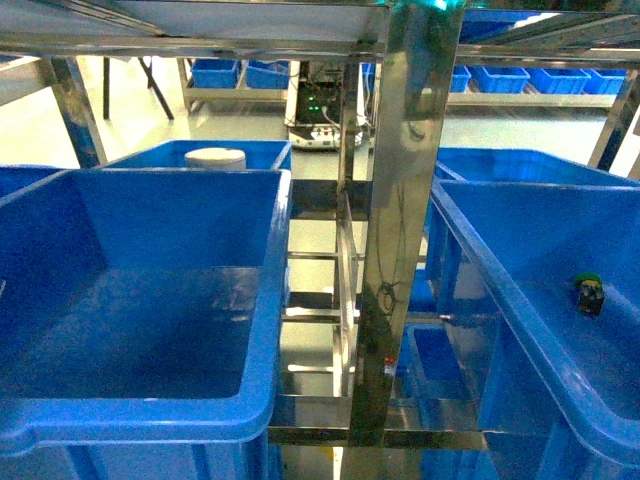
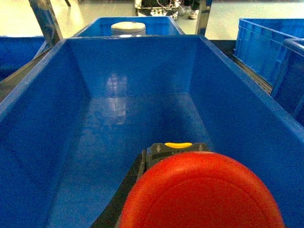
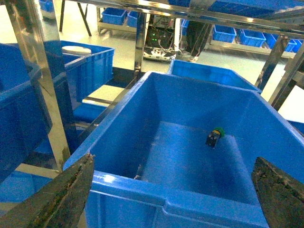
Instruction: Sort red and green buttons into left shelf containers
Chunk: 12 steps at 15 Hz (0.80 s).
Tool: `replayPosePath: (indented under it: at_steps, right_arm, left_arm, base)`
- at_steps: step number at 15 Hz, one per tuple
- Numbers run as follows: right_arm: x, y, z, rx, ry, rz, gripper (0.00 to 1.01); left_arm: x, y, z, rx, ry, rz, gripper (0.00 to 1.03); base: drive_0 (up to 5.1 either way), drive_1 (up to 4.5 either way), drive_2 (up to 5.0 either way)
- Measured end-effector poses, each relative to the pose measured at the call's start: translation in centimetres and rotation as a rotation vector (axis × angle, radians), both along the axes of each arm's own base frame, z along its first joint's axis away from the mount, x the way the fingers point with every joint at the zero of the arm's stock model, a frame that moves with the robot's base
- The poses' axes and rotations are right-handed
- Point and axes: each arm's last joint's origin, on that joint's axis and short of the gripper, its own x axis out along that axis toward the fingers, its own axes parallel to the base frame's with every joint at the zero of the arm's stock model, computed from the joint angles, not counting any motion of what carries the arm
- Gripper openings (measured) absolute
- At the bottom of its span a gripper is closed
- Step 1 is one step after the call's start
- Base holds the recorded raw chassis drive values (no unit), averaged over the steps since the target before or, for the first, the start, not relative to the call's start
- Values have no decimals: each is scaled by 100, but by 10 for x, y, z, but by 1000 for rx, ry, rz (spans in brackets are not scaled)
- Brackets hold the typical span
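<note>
Left wrist: red button (image 2: 202,192) (held)

The head camera faces forward and slightly down at a steel shelf post (image 1: 405,220), centre frame, with one blue bin (image 1: 140,300) left and another (image 1: 540,300) right. The left wrist camera looks close into the left bin (image 2: 42,118), a red button cap (image 2: 202,192) filling the lower frame; the white tub (image 2: 128,27) behind appears in both. The right wrist camera looks down from above the near rim of the right bin (image 3: 190,142), sharing its green button (image 3: 214,137) with the head view (image 1: 588,292).
</note>
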Motion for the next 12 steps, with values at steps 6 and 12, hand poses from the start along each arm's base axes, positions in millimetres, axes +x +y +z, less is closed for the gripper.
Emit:
replayPosePath:
  at_steps: [6,12]
  right_arm:
    - [0,0,0,-1,-1,0,98]
    - [0,0,0,-1,-1,0,98]
  left_arm:
    - [46,14,9,-22,52,-39,26]
    - [114,28,-9,83,283,-127,26]
  base:
    - [0,0,0]
    - [0,0,0]
